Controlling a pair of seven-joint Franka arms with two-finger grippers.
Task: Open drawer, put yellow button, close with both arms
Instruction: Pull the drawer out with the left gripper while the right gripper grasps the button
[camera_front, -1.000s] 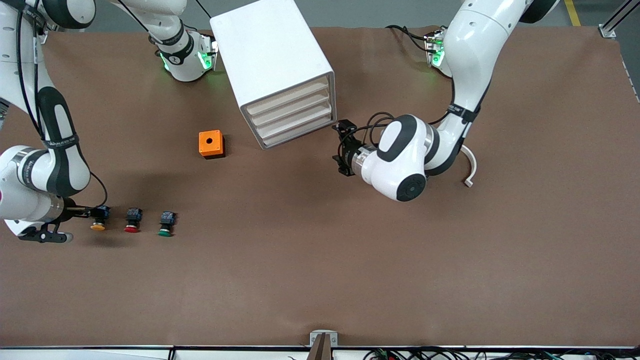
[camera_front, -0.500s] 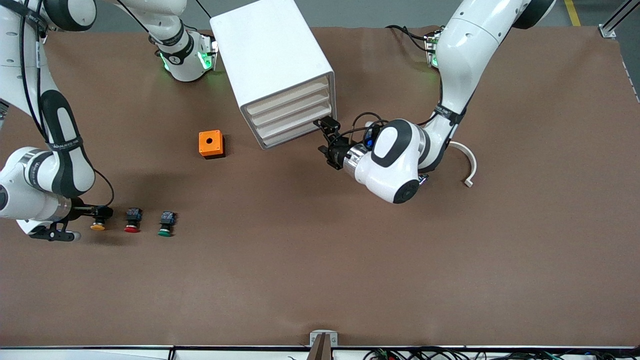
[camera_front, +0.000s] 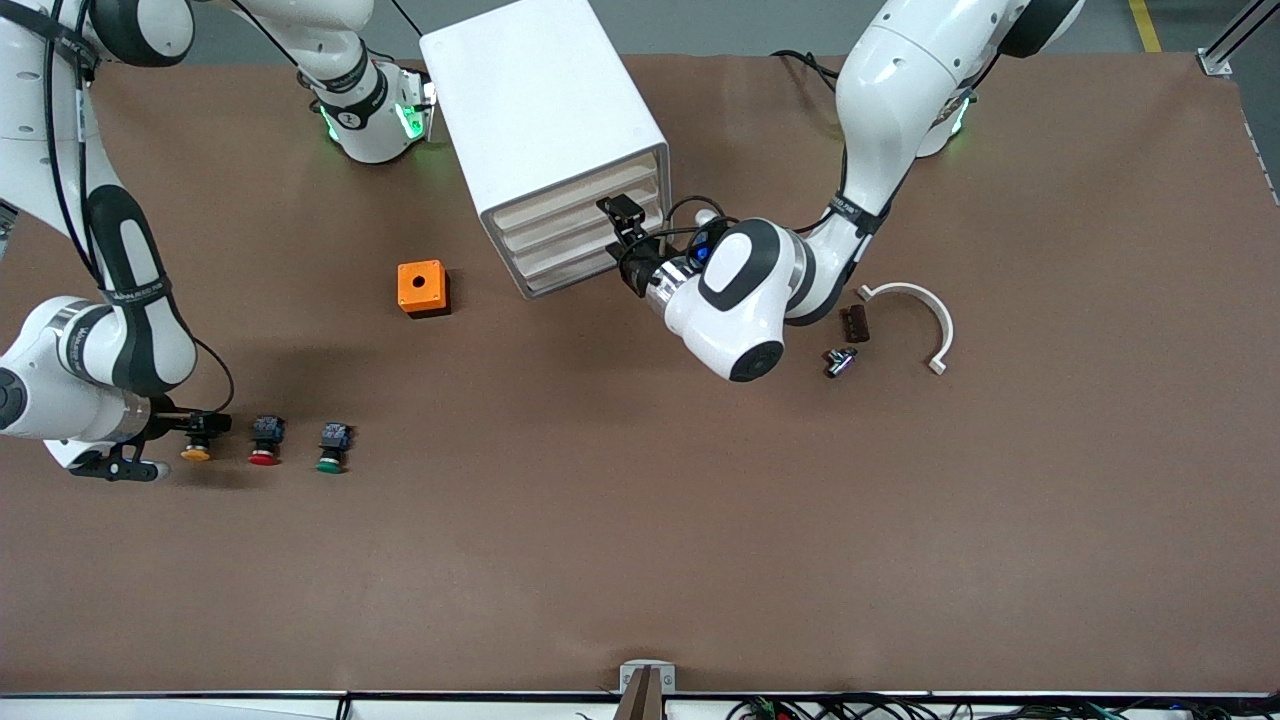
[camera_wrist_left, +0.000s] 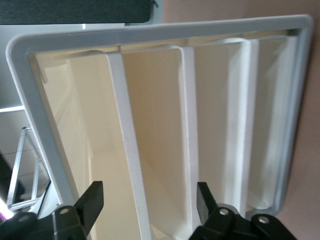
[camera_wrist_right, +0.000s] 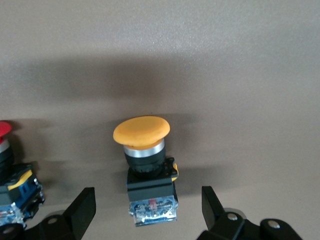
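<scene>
Right wrist view only: right gripper (camera_wrist_right: 145, 212) spread wide around the yellow button (camera_wrist_right: 144, 160), fingers (camera_wrist_right: 80, 212) clear of it — lying near the table's right-arm end. Left gripper (camera_wrist_left: 147, 207) parted, empty, up against the cabinet (camera_front: 545, 130) front; drawer (camera_front: 580, 192) shut. Open brown table (camera_front: 700, 520) toward the camera.

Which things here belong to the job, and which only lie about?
Job: drawer, yellow button, left end effector, right end effector.
Lying about: red button, green button, orange box, white curved handle.
</scene>
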